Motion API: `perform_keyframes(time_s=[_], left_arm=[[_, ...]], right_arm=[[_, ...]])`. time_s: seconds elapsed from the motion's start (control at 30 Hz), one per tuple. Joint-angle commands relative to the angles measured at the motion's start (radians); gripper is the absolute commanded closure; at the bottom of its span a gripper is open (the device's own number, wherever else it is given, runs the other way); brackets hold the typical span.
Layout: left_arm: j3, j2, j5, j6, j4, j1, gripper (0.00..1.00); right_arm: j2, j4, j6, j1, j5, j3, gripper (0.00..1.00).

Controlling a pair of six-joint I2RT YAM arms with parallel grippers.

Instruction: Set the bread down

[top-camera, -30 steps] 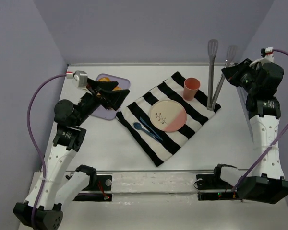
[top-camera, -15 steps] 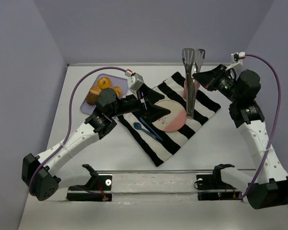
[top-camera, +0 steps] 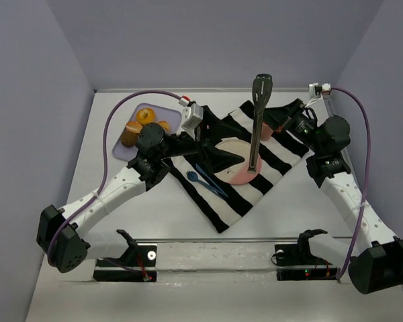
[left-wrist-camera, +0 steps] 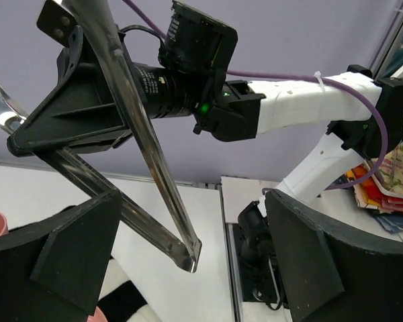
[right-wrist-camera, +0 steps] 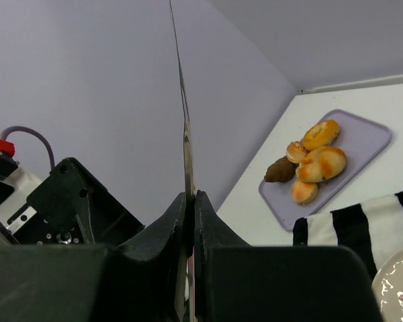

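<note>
Task under way: bread (top-camera: 163, 126) rests on the tray (top-camera: 168, 113), upper left of the top view; left end effector (top-camera: 230, 156), wide open and empty, hovers over the plate (top-camera: 240, 176); right end effector (right-wrist-camera: 190, 204) clamps tongs (top-camera: 257, 114); grasping and placing remain.

Left pincer (top-camera: 230, 154), over the purple tray (top-camera: 173, 115) one second earlier, now extends across the striped cloth (top-camera: 218, 208) above the plate (top-camera: 242, 176). Right pincer (right-wrist-camera: 190, 204) has swung the tongs (top-camera: 258, 124) leftward from the cloth's right edge; they now appear face-on over the plate.
</note>
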Motion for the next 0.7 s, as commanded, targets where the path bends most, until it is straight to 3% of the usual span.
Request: perform_keyframes(time_s=[0.0,0.67], left_arm=[[0.003,0.004,-0.002,-0.018,0.100,-0.005,0.01],[0.109,0.136,0.048,-0.102,0.105,-0.008,0.01]], right_arm=[[-0.030,0.255,0.100,0.007,0.004,-0.010,0.93],[0.082,0.387,0.166,0.037,-0.086,0.057,0.93]])
